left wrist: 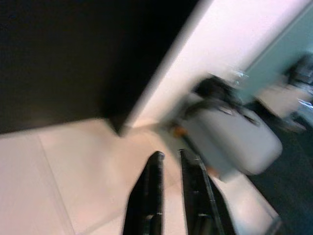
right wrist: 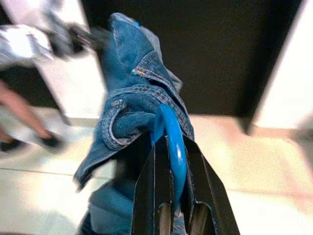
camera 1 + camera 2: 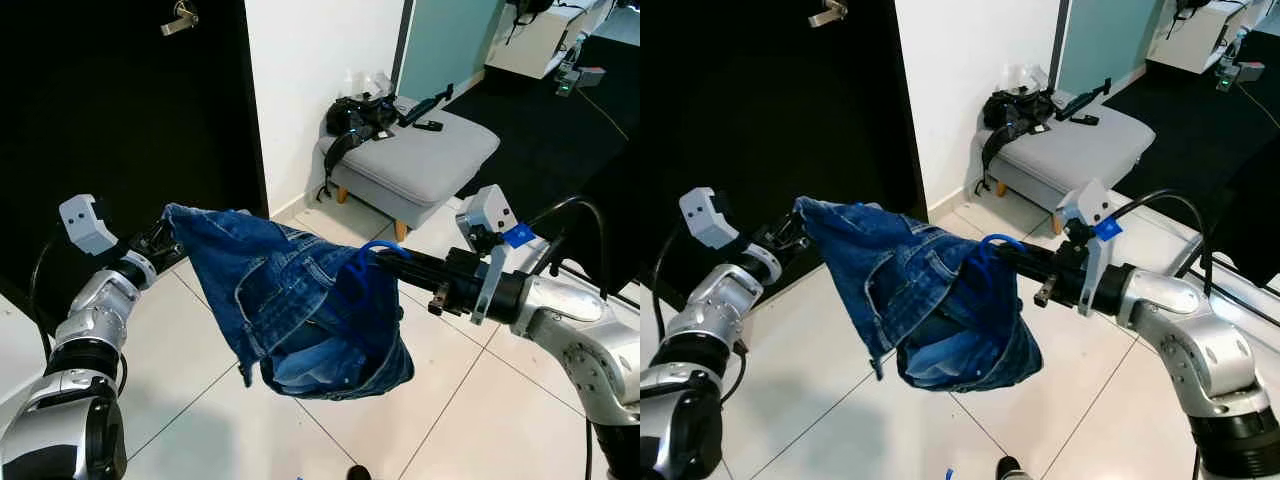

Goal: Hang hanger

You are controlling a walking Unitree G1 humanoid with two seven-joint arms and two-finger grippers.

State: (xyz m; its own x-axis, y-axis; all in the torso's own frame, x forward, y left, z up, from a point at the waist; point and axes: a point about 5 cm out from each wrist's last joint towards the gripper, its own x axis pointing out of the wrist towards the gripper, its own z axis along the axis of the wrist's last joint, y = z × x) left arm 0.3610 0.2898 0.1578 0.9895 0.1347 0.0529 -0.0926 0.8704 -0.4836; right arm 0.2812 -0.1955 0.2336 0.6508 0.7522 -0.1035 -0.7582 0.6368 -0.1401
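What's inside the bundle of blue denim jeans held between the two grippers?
A bright blue plastic hanger hook pokes out of the blue denim jeans, clamped by the right gripper. The rest of the hanger is covered by denim. The left gripper holds the far end.

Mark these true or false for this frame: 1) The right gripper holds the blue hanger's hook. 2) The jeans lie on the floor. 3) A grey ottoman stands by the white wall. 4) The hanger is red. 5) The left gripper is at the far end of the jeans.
1) True: the right gripper is shut on the blue hanger by its hook.
2) False: the jeans hang in the air between the two arms, above the tiled floor.
3) True: the grey ottoman stands beside the white wall, with dark items on top.
4) False: it is blue.
5) True: the left gripper meets the jeans at their end away from the hanger.
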